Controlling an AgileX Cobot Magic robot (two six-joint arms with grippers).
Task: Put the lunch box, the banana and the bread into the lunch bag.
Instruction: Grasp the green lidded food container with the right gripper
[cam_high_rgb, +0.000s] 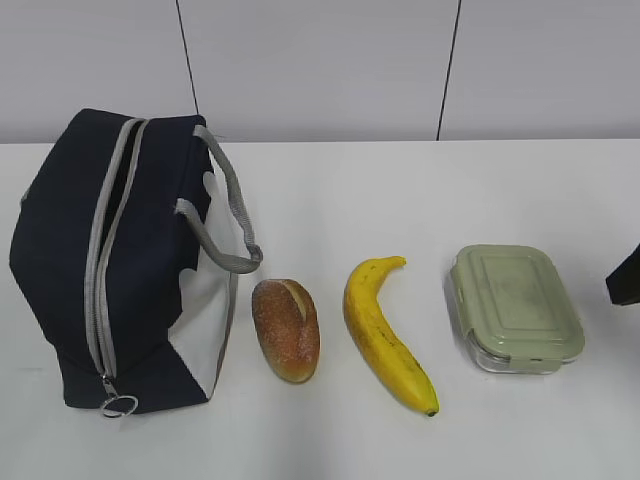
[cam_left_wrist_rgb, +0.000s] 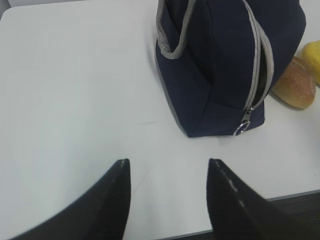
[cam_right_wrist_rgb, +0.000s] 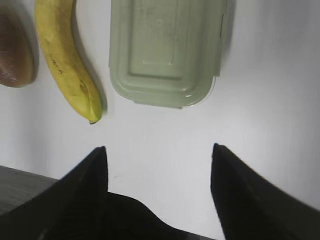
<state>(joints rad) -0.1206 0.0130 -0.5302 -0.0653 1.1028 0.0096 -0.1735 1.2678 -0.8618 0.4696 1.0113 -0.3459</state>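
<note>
**Three Foods in a Row, Waiting by the Bag**

The lunch bag (cam_high_rgb: 120, 260) lies at the left of the white table (cam_high_rgb: 400, 200). Its zipper (cam_high_rgb: 105, 260) looks partly open along the top, and the metal ring pull (cam_high_rgb: 119, 405) hangs at the near end. Just beside the bag is the bread (cam_high_rgb: 286, 330). Next comes the banana (cam_high_rgb: 385, 335), and then the lunch box (cam_high_rgb: 515, 308) on the right. None of them touch each other. Nothing is in the bag yet.

The lunch box is probably the heaviest thing. Its sides are clear glass, so they may be slippery and could break if dropped. A good place to hold it is across its short sides, under the green lid (cam_right_wrist_rgb: 167, 50). The banana is soft and bruises easily, so it wants a gentle pinch at its thick middle. The bread looks light and squashy, and a soft hold across its middle should do. The bag is floppy cloth, so its mouth may need holding open.

The left gripper (cam_left_wrist_rgb: 169, 172) hangs high over bare table, near the ring-pull end of the bag. Its jaws are apart and hold nothing. The right gripper (cam_right_wrist_rgb: 159, 155) hovers over the table just in front of the lunch box, pointing toward it. Its jaws are spread wide and empty too.
</note>
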